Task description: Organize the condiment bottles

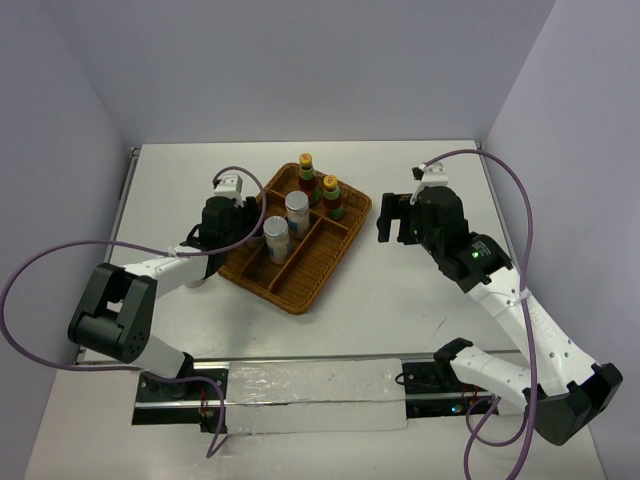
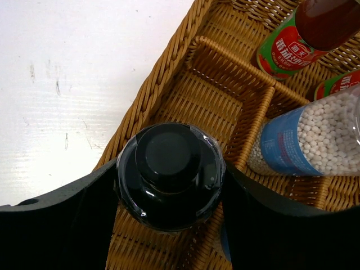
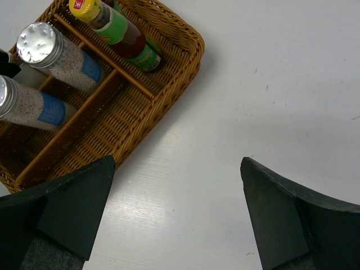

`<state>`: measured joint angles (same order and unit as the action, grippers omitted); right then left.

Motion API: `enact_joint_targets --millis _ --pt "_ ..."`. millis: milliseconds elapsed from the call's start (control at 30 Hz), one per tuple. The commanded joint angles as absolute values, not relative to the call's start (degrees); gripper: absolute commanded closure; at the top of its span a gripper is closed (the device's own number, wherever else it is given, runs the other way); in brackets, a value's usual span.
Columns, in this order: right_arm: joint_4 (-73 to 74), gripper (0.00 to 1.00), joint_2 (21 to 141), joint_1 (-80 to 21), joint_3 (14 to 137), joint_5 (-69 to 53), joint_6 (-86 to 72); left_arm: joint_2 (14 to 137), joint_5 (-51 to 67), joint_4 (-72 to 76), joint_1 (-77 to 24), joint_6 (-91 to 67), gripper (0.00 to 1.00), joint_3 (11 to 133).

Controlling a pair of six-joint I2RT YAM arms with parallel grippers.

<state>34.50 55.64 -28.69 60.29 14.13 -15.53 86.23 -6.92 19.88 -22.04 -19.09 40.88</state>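
In the top view the brown wicker tray (image 1: 300,282) holds two red sauce bottles (image 1: 306,172) (image 1: 331,196) in its far slot and two silver-lidded shakers (image 1: 297,212) (image 1: 276,238) in the middle slot. My left gripper (image 1: 236,226) is over the tray's left slot. In the left wrist view it (image 2: 169,183) is shut on a bottle's black cap (image 2: 169,163) above the wicker floor. The bottle's body is hidden, and no second black-capped bottle shows. My right gripper (image 1: 395,222) (image 3: 177,216) is open and empty over bare table right of the tray.
The left wrist view shows a blue-labelled shaker (image 2: 312,140) and a red bottle (image 2: 292,39) close to the right of the held bottle, behind a wicker divider (image 2: 253,121). The right wrist view shows the tray's corner (image 3: 194,45) ahead and to the left.
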Motion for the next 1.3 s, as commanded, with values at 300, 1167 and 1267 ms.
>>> enact_joint_targets --millis 300,1167,1267 --pt "33.6 0.00 53.8 -29.1 58.7 14.6 -15.5 84.6 -15.5 16.2 -25.2 -19.5 0.11 47.9" --pt "30.7 0.00 55.2 -29.9 57.9 11.0 -15.5 59.3 -40.9 -41.5 -25.0 -40.9 0.01 62.0" --pt "29.8 0.00 55.0 -29.8 57.5 10.2 -15.5 58.5 -42.2 -49.3 -25.0 -48.4 0.01 62.4"
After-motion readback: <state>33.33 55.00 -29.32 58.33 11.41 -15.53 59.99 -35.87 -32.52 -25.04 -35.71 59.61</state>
